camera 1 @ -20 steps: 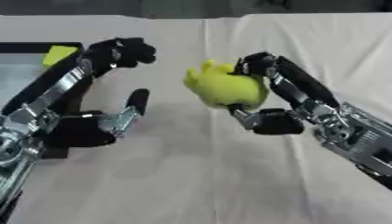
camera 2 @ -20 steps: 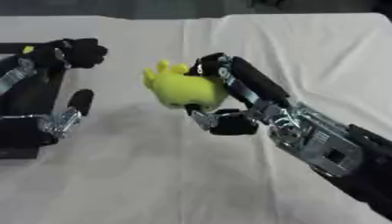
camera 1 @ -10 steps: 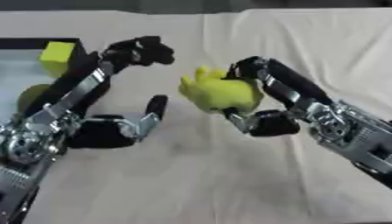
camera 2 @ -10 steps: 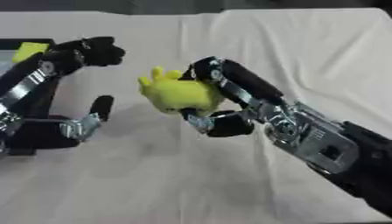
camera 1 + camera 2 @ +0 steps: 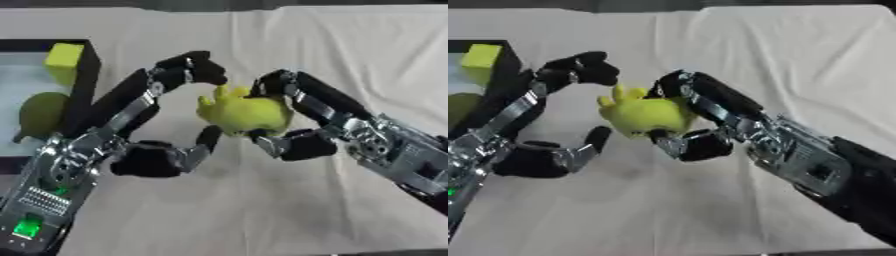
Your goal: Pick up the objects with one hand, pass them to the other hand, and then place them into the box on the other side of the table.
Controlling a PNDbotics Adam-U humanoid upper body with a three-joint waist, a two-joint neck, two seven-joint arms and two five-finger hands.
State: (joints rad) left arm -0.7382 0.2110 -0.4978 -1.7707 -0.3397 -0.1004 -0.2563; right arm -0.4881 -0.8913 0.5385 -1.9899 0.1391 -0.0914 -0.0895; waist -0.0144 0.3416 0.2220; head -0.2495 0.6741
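Observation:
A yellow soft toy (image 5: 241, 112) hangs above the middle of the table. My right hand (image 5: 328, 117) is shut on it, fingers curled over its top right and thumb under it. From the left, my left hand (image 5: 144, 160) brackets the toy's other side. Its bent fingers (image 5: 188, 70) hover just above and left of the toy, and its thumb (image 5: 206, 141) sits at the toy's lower left edge. In the right eye view a small gap shows between this hand and the toy. The black box (image 5: 87, 70) lies at the left edge.
Inside the box are a yellow cube (image 5: 66, 57) and a green pear-shaped thing (image 5: 39, 112). A cream cloth (image 5: 262, 210) covers the table. My left forearm (image 5: 52, 190) rises from the lower left corner, and my right forearm (image 5: 402, 160) from the right.
My left hand has swung right from near the box until it brackets the toy. My right hand has carried the toy a little to the left.

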